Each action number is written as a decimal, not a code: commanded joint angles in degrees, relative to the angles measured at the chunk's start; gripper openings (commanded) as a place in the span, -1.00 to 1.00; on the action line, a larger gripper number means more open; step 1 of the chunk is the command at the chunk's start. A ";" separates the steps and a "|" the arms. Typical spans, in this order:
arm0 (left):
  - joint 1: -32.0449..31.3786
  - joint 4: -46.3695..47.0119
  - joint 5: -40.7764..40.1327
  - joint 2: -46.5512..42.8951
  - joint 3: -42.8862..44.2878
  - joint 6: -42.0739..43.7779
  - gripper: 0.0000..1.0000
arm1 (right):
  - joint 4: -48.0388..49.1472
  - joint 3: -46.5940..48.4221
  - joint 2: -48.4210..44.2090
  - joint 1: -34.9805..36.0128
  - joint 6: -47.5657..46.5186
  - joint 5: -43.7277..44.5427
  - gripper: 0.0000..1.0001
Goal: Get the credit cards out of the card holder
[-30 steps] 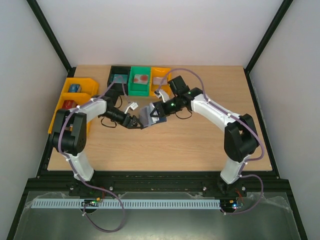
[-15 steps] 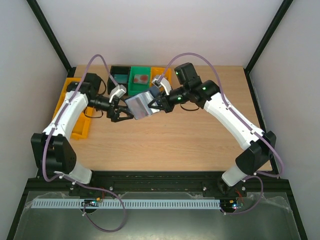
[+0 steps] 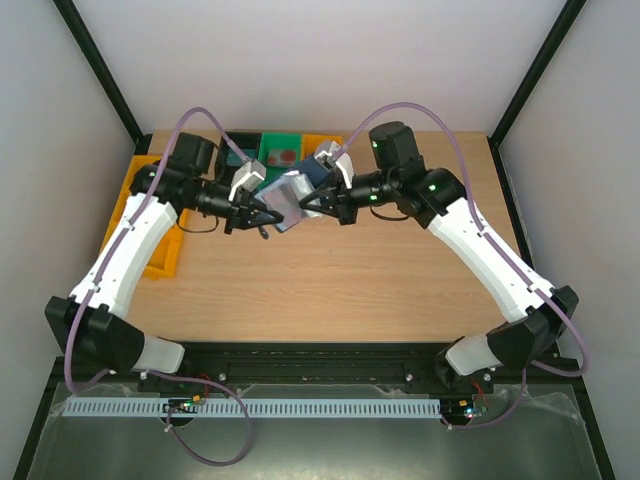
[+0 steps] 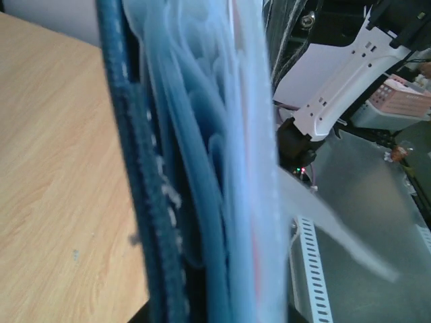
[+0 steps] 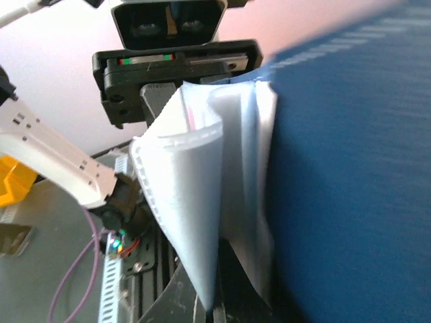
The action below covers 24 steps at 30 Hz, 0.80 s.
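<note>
The card holder (image 3: 288,200) hangs in the air between both arms, over the back of the table. It is spread open, with pale blue-grey leaves toward the left arm and a navy cover (image 3: 316,176) toward the right. My left gripper (image 3: 262,212) is shut on the edge of the pale leaves (image 5: 182,155). My right gripper (image 3: 312,203) is shut on the other side, by the navy cover (image 5: 350,175). In the left wrist view the holder (image 4: 141,175) stands edge-on, filling my left gripper (image 4: 222,299). A thin reddish-pink line (image 4: 252,262) between the leaves looks like a credit card's edge; the rest is hidden.
Along the table's back edge stand a black bin (image 3: 236,143), a green bin (image 3: 280,158) and a small yellow bin (image 3: 318,143). A larger yellow bin (image 3: 150,190) sits at the left edge, under the left arm. The wooden table (image 3: 350,275) lies below the raised grippers.
Both arms have risen and carried the holder up and toward the back bins. My left gripper, open before, has closed on the holder's pale leaves. The right grip is unchanged.
</note>
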 commanded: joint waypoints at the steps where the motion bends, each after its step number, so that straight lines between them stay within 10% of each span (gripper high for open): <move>1: 1.19 1.96 0.49 -2.66 3.50 -3.85 -0.96 | 6.41 -2.75 -3.87 0.13 1.88 3.37 -0.97; 4: 1.39 4.07 -3.14 -3.62 3.76 -9.46 -0.96 | 10.28 -5.65 -5.93 -0.15 5.53 12.57 -0.84; 7: 1.41 6.66 -12.12 -4.34 3.92 -15.00 -0.96 | 12.76 -7.26 -7.79 -0.26 8.01 22.94 0.33; 9: 1.43 8.15 -18.20 -4.74 4.03 -18.00 -0.96 | 15.21 -8.45 -9.28 -0.20 10.13 29.31 0.71; 24: -1.30 5.55 -15.01 -3.91 4.83 -15.11 -0.96 | 31.46 -10.36 -3.42 8.00 12.53 32.59 0.97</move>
